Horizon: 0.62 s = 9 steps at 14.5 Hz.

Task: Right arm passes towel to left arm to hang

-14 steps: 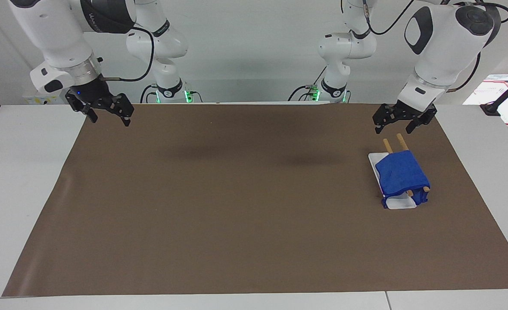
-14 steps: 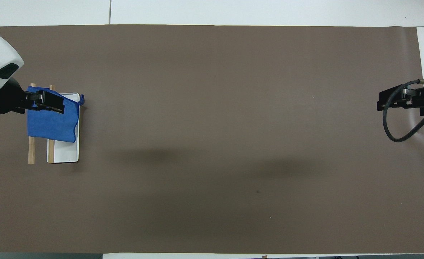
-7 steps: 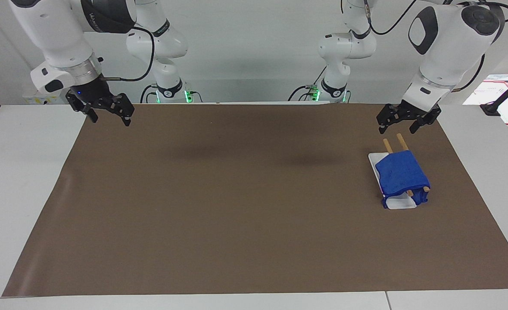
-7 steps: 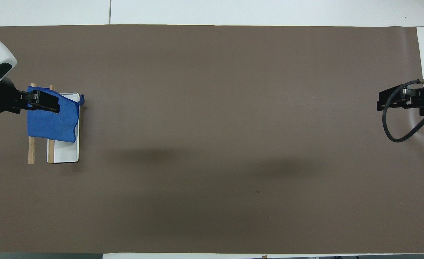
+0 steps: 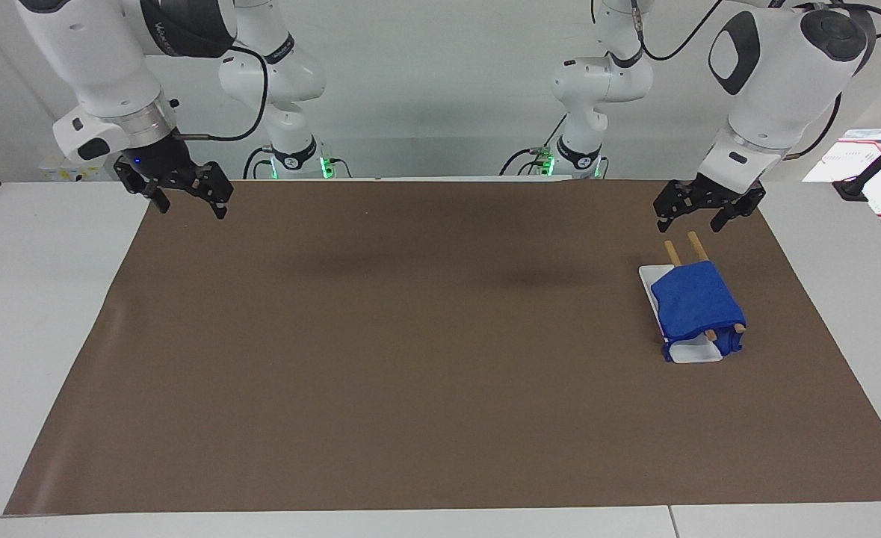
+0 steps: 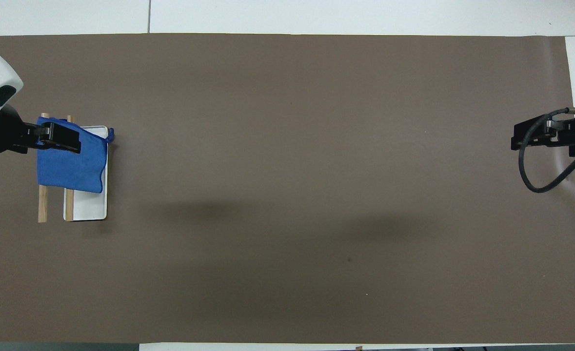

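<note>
The blue towel (image 5: 696,302) (image 6: 71,163) hangs draped over two wooden rods (image 5: 671,252) (image 6: 43,204) of a rack with a white tray (image 5: 693,353) (image 6: 90,207), toward the left arm's end of the table. My left gripper (image 5: 688,223) (image 6: 59,139) is open and holds nothing. It hovers in the air over the rods' ends nearest the robots, apart from the towel. My right gripper (image 5: 190,207) (image 6: 536,137) waits open and empty over the mat's corner at the right arm's end, with a blue light at its base.
A brown mat (image 5: 410,359) (image 6: 292,170) covers most of the white table (image 5: 36,299). Papers and a black stand (image 5: 877,161) lie off the mat at the left arm's end. The arms' bases (image 5: 294,157) stand at the table's edge.
The left gripper has drawn back very slightly toward the left arm's end, still over the rods. The towel and the right arm have stayed put.
</note>
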Motion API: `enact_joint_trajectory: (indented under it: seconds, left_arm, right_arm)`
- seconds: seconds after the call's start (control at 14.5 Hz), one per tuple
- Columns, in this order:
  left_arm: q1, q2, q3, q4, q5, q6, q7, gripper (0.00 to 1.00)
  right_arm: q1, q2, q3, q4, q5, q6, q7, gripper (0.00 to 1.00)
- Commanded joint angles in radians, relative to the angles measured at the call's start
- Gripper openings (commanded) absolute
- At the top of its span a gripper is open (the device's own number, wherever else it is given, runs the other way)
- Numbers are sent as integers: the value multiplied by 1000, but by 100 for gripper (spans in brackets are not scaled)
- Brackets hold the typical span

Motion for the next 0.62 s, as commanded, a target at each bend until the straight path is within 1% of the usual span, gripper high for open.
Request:
enact_joint_trajectory:
  seconds: [0.0, 0.55]
  left_arm:
    - [2, -8, 1, -4, 18, 4, 52, 100]
    - [-7, -10, 1, -5, 18, 2, 76, 100]
  right_arm:
    - [0, -24, 1, -29, -17, 13, -28, 100]
    - [0, -24, 1, -29, -17, 11, -28, 100]
